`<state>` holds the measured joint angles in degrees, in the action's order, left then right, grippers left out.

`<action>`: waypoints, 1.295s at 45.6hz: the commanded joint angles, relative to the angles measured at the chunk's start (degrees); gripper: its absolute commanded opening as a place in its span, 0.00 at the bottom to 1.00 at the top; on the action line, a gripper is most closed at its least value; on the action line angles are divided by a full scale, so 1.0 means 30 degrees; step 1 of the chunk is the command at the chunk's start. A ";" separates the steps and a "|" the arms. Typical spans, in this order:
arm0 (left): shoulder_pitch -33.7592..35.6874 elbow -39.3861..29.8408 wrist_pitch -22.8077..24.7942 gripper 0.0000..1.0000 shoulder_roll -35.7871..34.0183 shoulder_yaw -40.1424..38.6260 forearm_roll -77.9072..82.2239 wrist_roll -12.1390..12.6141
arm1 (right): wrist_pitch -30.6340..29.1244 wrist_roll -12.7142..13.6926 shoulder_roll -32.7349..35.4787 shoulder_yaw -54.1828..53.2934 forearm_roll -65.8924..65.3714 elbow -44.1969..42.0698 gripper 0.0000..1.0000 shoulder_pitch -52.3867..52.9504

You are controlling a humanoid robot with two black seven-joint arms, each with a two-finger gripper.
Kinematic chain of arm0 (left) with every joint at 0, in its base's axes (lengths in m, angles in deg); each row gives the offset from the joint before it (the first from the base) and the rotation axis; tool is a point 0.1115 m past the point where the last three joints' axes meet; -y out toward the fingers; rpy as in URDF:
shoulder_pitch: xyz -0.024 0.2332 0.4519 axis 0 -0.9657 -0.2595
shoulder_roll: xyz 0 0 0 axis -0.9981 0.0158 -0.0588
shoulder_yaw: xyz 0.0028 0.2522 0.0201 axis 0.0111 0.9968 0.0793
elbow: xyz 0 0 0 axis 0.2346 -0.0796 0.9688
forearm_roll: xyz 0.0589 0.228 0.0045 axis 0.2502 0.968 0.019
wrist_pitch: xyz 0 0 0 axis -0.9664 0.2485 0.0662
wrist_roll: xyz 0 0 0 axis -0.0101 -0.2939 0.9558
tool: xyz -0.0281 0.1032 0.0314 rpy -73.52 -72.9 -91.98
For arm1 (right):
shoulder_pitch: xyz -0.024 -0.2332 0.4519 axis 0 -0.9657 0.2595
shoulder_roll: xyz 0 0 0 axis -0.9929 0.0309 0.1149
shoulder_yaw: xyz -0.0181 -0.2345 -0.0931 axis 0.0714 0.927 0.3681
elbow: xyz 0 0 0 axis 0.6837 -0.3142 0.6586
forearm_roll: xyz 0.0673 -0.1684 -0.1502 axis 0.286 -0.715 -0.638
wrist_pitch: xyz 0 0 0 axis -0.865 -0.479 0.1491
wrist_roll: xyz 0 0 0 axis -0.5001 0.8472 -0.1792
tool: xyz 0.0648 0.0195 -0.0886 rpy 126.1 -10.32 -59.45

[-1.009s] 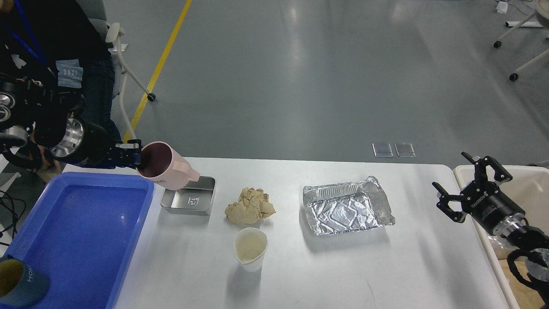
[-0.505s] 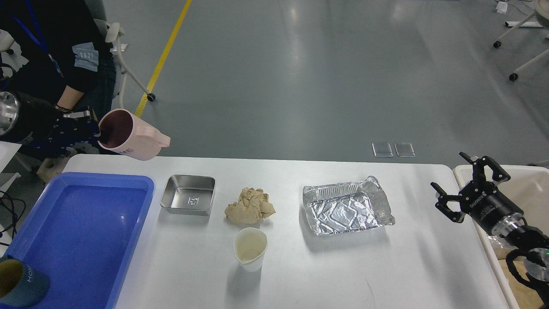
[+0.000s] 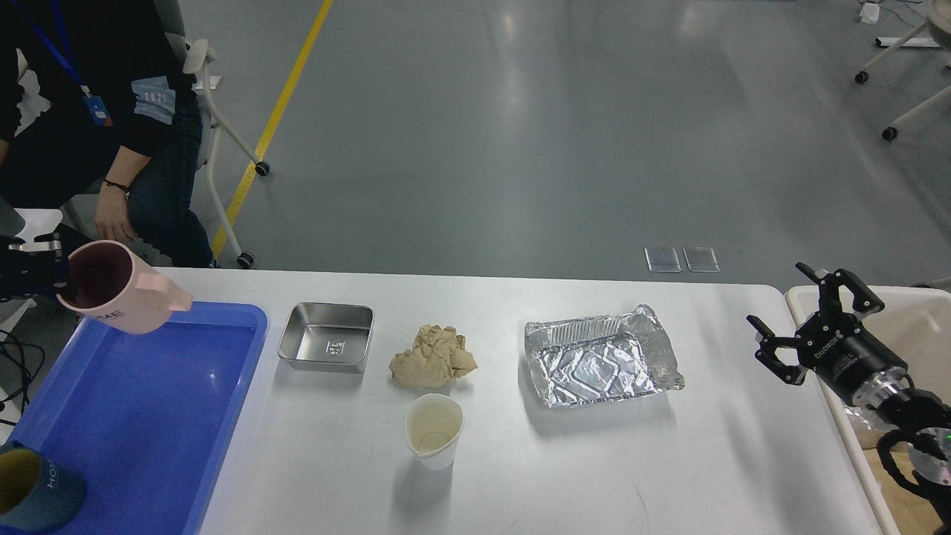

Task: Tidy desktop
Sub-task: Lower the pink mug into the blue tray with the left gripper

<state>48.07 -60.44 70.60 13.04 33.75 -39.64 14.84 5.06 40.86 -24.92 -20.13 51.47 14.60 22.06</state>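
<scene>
Smooth white desktop (image 3: 520,461) bears crinkled foil tray (image 3: 598,357).

floor (image 3: 565,134): grey, glossy | yellow line (image 3: 275,111) | wheeled chair (image 3: 219,126) far-L

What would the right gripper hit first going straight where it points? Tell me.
Nothing obvious: the right gripper points up-left over the desktop's far right corner, clear of the foil tray, toward bare floor. Depth is unclear.
</scene>
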 commanded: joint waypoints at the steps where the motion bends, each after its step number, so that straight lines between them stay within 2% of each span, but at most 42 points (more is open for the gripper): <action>1: -0.0020 -0.0119 -0.0001 0.00 -0.0672 0.0513 0.0076 0.0431 | 0.0016 -0.0001 0.0008 -0.0030 -0.0401 -0.0017 1.00 0.0138; 10: -0.0195 -0.0148 -0.0001 0.00 -0.0321 0.2416 0.1803 0.0490 | 0.0016 -0.0001 -0.0022 -0.0030 -0.0401 -0.0016 1.00 0.0109; 16: -0.0342 -0.0148 -0.0001 0.00 0.1171 0.3412 0.2769 0.0519 | 0.0016 -0.0001 -0.0022 -0.0030 -0.0401 -0.0046 1.00 0.0138; 32: -0.1191 -0.0148 -0.0001 0.00 0.4044 0.3941 0.4646 0.0723 | 0.0016 -0.0001 -0.0022 -0.0030 -0.0401 -0.0046 1.00 0.0138; 36: -0.1221 -0.0177 -0.0001 0.00 0.4074 0.4233 0.4647 0.1046 | 0.0016 -0.0001 0.0008 -0.0030 -0.0401 -0.0134 1.00 0.0138; 45: -0.1221 -0.1173 -0.0001 0.00 0.3489 0.5376 0.4617 0.1076 | 0.0016 -0.0030 0.0008 -0.0059 -0.0401 -0.0133 1.00 0.0138; 59: -0.1573 -0.1467 -0.0001 0.00 0.2668 0.6079 0.4705 0.1281 | 0.0016 -0.0031 0.0007 -0.0089 -0.0401 -0.0134 1.00 0.0109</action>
<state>43.59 -64.63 70.60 21.63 51.08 -25.74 18.46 5.12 40.80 -24.91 -20.33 50.26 14.23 22.43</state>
